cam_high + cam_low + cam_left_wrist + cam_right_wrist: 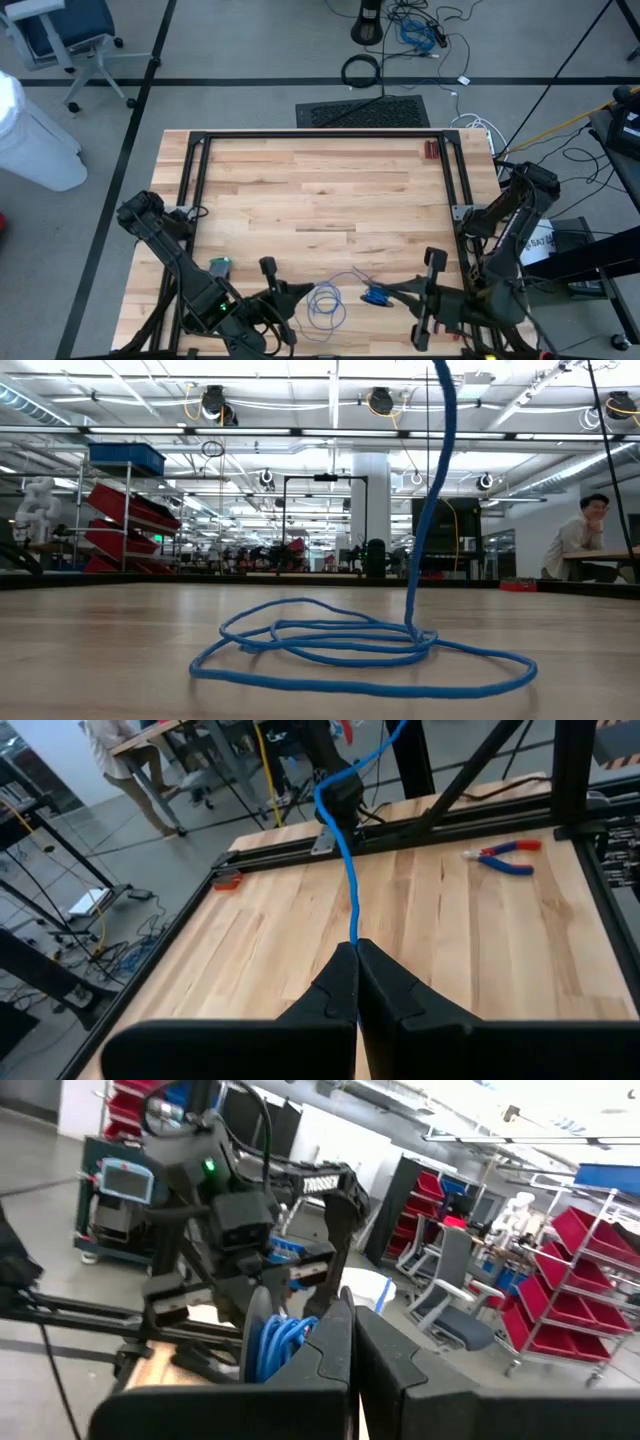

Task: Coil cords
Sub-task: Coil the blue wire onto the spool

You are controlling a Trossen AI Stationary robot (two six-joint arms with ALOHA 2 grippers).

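high: blue cord (pixel 327 303) loops on table (pixel 320 190) | left gripper (pixel 356 952) pinches strand | right gripper (pixel 352 1315) shut on bundle (wrist views only)

Grey floor (pixel 250 40), red shelving bins (pixel 125 510), white office chair (pixel 60 35).

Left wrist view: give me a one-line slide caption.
Left end effector shut on the blue cord, which curves slackly above the wooden table; red-handled pliers beyond.
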